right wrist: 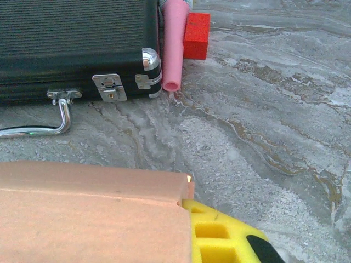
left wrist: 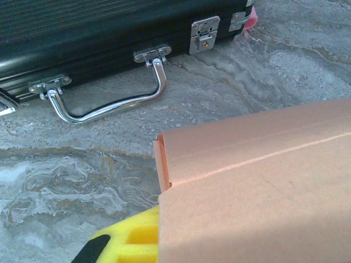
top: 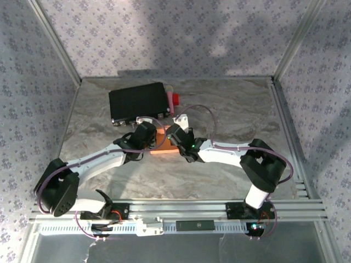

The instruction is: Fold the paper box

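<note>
1. Top external view: the paper box [top: 163, 148], orange-tan card already folded into a low box, sits near the middle of your table [top: 230, 109], between the two grippers.
2. Left gripper [top: 154, 139]: at the box's left end, jaws slightly open at its card. On the left wrist view you see the box [left wrist: 258, 186] lying over one yellow finger [left wrist: 129, 244].
3. Right gripper [top: 175, 138]: at the box's right end, jaws pinched onto the card. On the right wrist view the box [right wrist: 88, 213] covers part of one yellow finger [right wrist: 219, 235].
4. Black case [top: 138, 101]: just beyond the box, far and left. Its chrome handle [left wrist: 109, 107] faces you and rests on the table.
5. Pink tube [right wrist: 174, 44]: against the case's right end.
6. Red block [right wrist: 196, 35]: just right of the tube.
</note>
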`<state>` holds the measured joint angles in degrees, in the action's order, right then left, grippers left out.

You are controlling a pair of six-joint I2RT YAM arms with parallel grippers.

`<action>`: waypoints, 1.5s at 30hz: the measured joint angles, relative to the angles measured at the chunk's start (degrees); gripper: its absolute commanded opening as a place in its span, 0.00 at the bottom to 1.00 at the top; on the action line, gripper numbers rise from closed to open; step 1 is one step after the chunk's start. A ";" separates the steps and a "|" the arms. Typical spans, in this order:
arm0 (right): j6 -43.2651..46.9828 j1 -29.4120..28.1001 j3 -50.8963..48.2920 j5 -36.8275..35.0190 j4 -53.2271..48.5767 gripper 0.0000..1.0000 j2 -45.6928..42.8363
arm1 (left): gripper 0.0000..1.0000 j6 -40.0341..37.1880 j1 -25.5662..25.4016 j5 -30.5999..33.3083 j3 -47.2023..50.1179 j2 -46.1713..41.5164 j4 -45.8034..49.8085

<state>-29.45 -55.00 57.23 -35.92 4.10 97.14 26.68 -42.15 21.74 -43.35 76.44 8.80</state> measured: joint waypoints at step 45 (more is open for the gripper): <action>-9.29 -6.08 -2.47 -10.71 3.54 0.05 2.51 | 0.10 1.29 -1.03 -0.72 7.34 -5.25 -4.37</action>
<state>-38.74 -61.08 54.76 -46.63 7.64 99.66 27.97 -43.18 21.02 -36.01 71.20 4.43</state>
